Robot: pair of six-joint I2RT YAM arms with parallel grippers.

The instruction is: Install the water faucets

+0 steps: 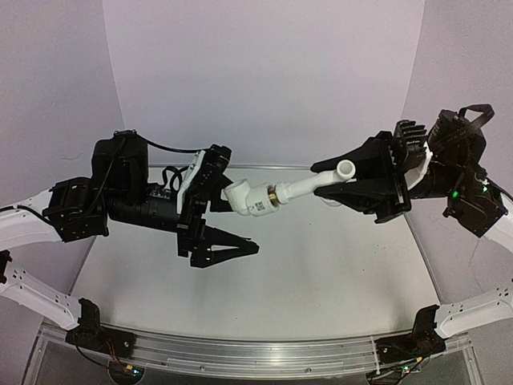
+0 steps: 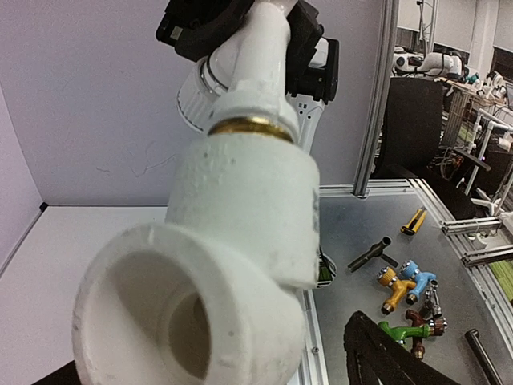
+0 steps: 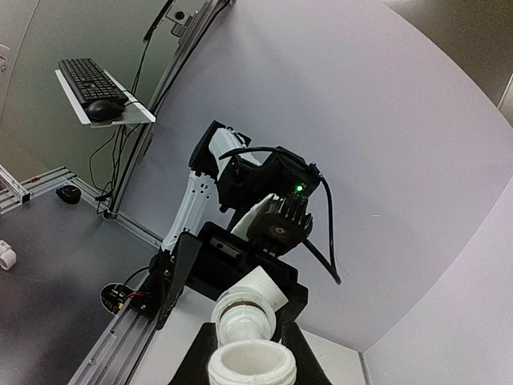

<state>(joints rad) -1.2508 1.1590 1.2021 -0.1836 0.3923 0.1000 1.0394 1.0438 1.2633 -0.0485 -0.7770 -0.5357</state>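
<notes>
Tap [image 1: 309, 186], clamped in the right jaws. Fitting [image 1: 250, 196], on its thread, between left jaws spread wide, ungripped. Risk: thread could be strained by off-centre closing.

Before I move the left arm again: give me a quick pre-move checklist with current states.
1. Right pincer gripping the tap: ok, shut on it.
2. Tap's brass end seated in the elbow fitting: ok, the two are joined. How tight they are: cannot tell.
3. Left pincer gripping the fitting: not ok. Its fingers stand apart on either side, with a gap showing below the fitting.
4. Assembly supported: ok, held in the air above the table, by the right pincer alone.
5. Fitting's open socket free of obstruction: ok in the left wrist view.
</notes>
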